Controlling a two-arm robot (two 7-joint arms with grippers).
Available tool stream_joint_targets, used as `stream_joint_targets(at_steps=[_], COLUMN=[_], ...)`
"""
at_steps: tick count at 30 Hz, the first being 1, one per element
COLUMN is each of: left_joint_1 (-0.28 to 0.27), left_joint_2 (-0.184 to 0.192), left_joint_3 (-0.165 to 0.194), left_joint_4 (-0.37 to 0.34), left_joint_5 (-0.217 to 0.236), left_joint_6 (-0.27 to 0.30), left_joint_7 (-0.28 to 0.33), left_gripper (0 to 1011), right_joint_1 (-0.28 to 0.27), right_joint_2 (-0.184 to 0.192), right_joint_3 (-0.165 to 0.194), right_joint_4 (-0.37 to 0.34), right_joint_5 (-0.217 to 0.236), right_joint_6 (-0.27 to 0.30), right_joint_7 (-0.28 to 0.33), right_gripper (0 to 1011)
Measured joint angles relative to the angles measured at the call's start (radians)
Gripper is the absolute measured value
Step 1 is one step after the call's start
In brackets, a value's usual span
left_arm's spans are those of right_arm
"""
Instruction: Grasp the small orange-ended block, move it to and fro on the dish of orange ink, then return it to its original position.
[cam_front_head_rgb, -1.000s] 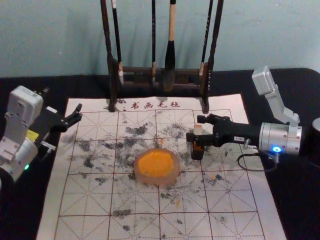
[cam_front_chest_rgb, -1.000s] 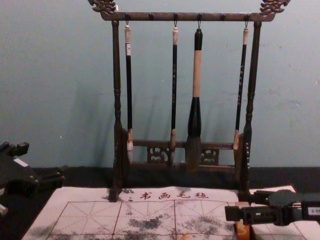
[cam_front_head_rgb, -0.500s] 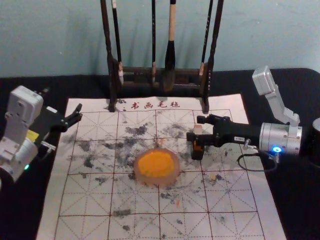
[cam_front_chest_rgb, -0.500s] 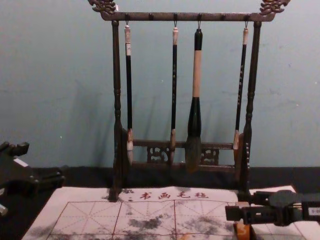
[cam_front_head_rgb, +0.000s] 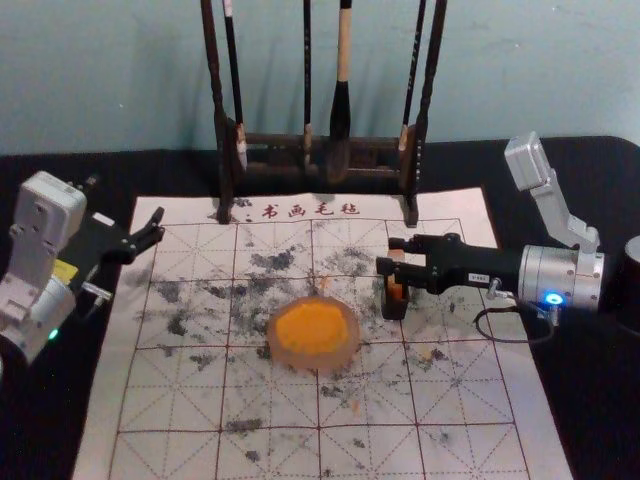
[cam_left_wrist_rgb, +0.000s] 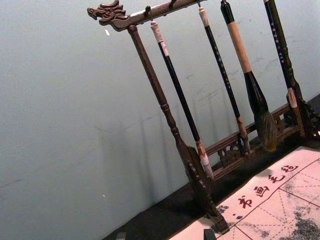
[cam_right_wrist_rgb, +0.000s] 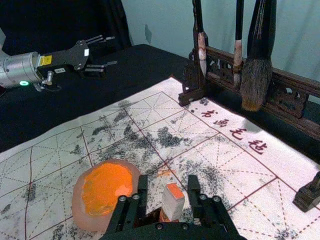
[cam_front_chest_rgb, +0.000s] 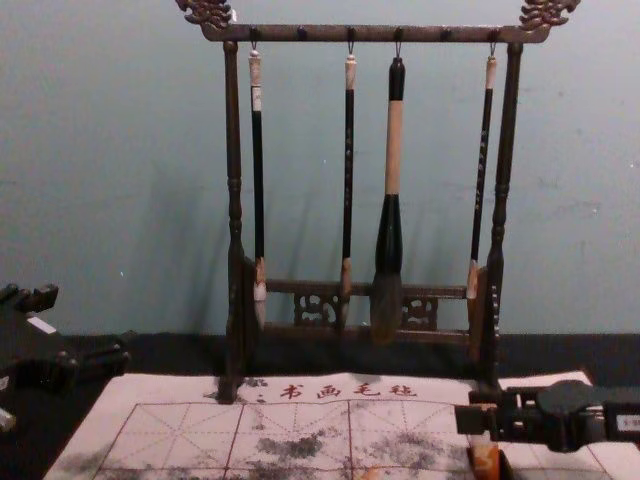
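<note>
Head view: the right gripper (cam_front_head_rgb: 388, 255) reaches in over the dark holder (cam_front_head_rgb: 395, 309), beside the dish of orange ink (cam_front_head_rgb: 312, 362). Its fingers stand apart, the small orange-ended block (cam_right_wrist_rgb: 173, 205) between them — the left gripper (cam_front_head_rgb: 158, 226) is parked, open, at the worktop's left.

Black-covered table (cam_front_head_rgb: 595, 180) under a white, ink-spotted grid mat (cam_front_head_rgb: 190, 450)

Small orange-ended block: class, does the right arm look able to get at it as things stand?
Probably yes: the right end effector is at the block, its fingers open on either side of it, and I see nothing in between.
</note>
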Motion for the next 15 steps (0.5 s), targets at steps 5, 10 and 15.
stream_joint_targets(at_steps=[5,10,15], left_joint_1=[0.000,0.000,0.000], left_joint_2=[0.000,0.000,0.000], left_joint_3=[0.000,0.000,0.000], left_joint_4=[0.000,0.000,0.000], left_joint_5=[0.000,0.000,0.000], left_joint_6=[0.000,0.000,0.000], left_joint_7=[0.000,0.000,0.000], left_gripper=[1001,1001,1001], right_joint_1=[0.000,0.000,0.000], right_joint_2=[0.000,0.000,0.000], right_joint_3=[0.000,0.000,0.000], right_joint_4=[0.000,0.000,0.000], right_joint_5=[0.000,0.000,0.000], right_joint_6=[0.000,0.000,0.000], right_joint_7=[0.000,0.000,0.000], right_gripper=[343,213,133])
